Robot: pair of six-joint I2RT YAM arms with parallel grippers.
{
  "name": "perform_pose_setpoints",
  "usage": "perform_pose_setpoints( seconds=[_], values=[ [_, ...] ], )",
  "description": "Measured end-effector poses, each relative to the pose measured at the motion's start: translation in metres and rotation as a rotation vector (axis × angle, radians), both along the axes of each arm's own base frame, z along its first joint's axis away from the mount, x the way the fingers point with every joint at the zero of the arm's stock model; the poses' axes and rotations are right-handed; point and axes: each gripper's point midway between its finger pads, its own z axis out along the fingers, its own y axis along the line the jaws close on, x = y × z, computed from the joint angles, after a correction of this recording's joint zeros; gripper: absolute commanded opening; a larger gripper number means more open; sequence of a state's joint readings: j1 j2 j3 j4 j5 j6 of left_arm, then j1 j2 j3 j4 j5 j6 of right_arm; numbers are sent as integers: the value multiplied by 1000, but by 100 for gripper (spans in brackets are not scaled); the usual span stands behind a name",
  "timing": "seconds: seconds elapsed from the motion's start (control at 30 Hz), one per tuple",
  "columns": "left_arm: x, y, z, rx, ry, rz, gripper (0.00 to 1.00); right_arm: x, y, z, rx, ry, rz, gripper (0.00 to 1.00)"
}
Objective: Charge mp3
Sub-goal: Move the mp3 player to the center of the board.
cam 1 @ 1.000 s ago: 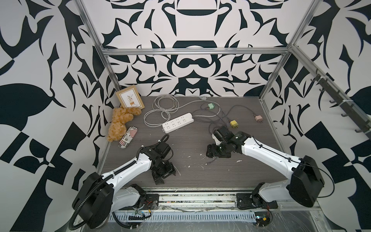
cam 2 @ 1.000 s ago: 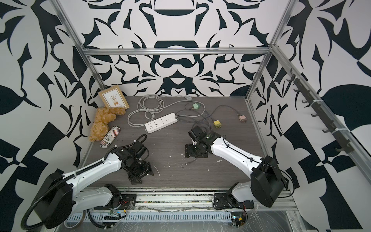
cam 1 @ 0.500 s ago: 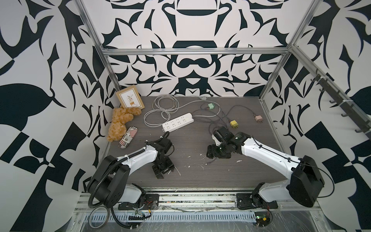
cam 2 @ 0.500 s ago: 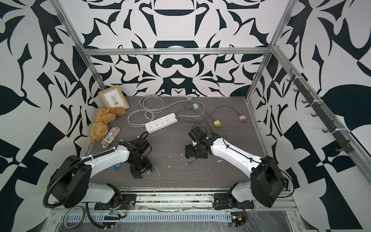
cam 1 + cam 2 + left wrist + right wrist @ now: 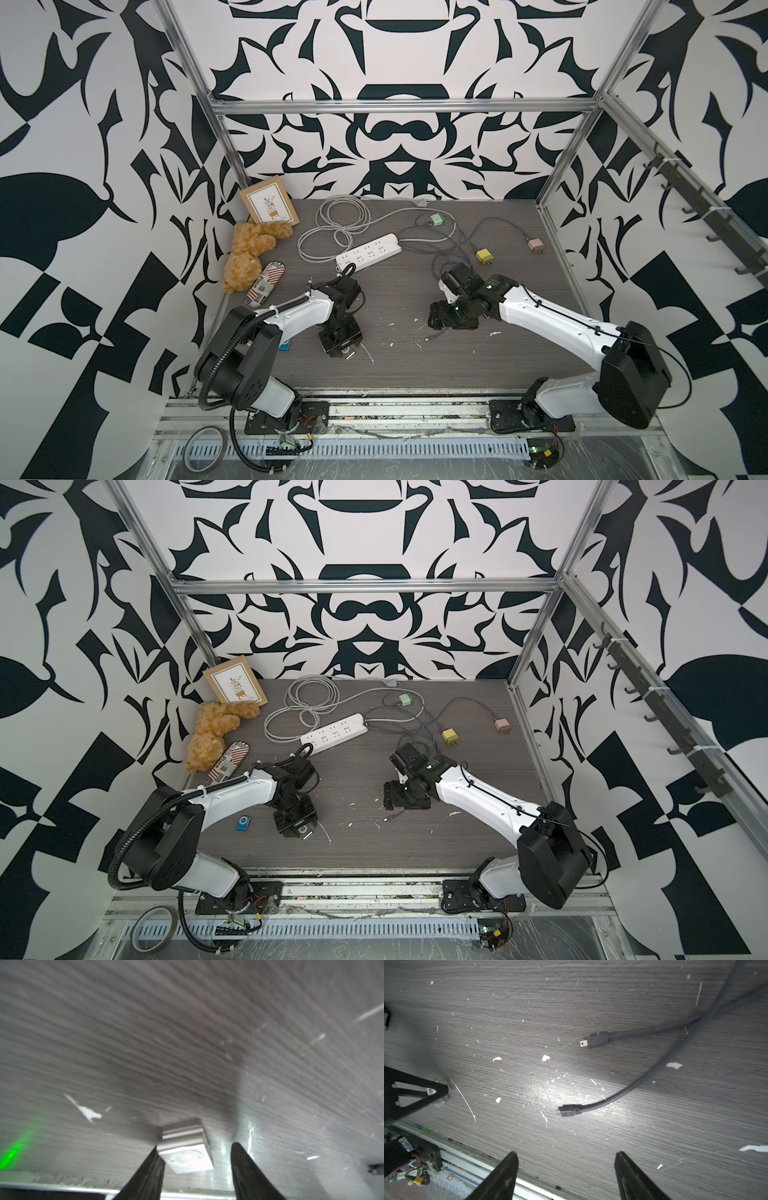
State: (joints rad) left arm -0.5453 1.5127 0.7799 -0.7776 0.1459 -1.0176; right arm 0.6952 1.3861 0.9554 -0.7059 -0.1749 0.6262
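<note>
1. Two arms work low over the grey wood-grain table [image 5: 399, 374]. I judge the step in hand to be picking up the player, with the plugging-in not yet begun.
2. At the back lies the white power strip [image 5: 369, 250], well apart from both grippers. The yellow charger [image 5: 483, 254] lies loose near it.
3. My right gripper [image 5: 565, 1153] hangs wide open and empty above the loose cable ends.
4. My left gripper [image 5: 194, 1146] is down at the table near the front edge, its jaws partly apart on either side of the player. One finger [image 5: 149, 1167] touches the player's side and the other stands clear of it, so nothing is gripped yet.
5. The silver mp3 player [image 5: 185, 1159] sits between those fingers, skewed to them, with its ring-button face towards the wrist camera. A blue player [image 5: 242, 823] lies untouched just beside the left arm.
6. A grey mini-USB plug [image 5: 596, 1040] and a red-marked plug [image 5: 568, 1112] lie apart on the table, ahead of the right gripper.
7. For the next move I would square the left jaws to the player's flat sides before closing, or the skew may twist it out. The right gripper then needs the matching plug, and I cannot yet tell which of the two fits.
</note>
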Motion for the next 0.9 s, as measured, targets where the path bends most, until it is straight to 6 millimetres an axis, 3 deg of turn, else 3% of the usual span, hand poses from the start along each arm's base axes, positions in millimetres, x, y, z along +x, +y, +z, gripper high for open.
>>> perform_pose_setpoints(
  seconds=[0.23, 0.57, 0.9],
  values=[
    [12, -3, 1, 10, -13, -19, 44, 0, 3, 1, 14, 2, 6, 75],
    [12, -3, -1, 9, -9, -42, 41, 1, 5, 2, 26, -2, 12, 74],
    [10, -2, 10, -4, -30, -54, 56, -16, -18, -27, -69, 69, -38, 69]
  ],
)
